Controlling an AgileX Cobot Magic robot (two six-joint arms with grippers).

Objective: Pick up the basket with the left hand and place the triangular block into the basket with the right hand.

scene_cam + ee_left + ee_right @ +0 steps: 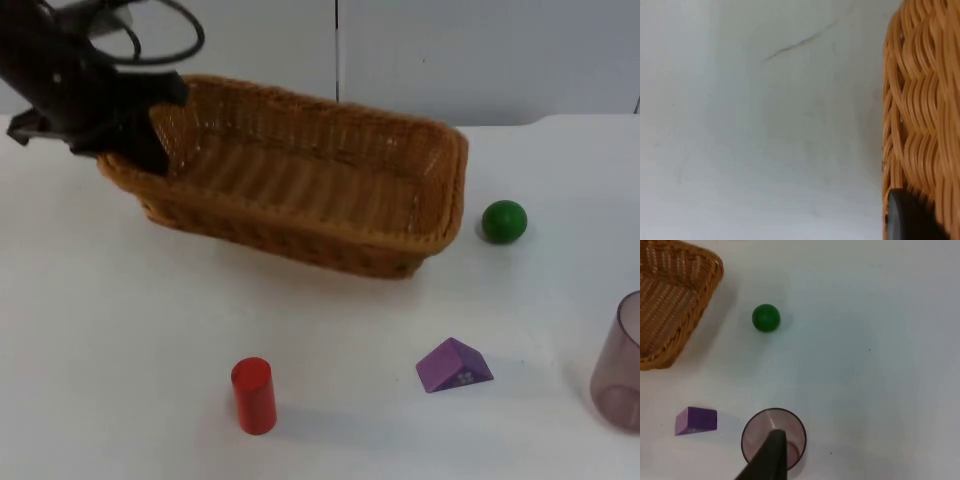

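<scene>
Top view: left gripper (150,135) clamped on wicker basket (320,190) rim at 9 o'clock; purple triangular block (454,366) at 5 o'clock; right gripper's (771,460) state unclear.

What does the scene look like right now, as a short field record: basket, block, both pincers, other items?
basket: wicker basket at the table's far side, nothing inside it
left pincer: left pincer at the basket's left end, over the rim
triangular block: purple triangular block on the table in front of the basket, untouched
right pincer: right pincer above the translucent cup, waiting
other items: green ball right of the basket; red cylinder upright, near front
</scene>
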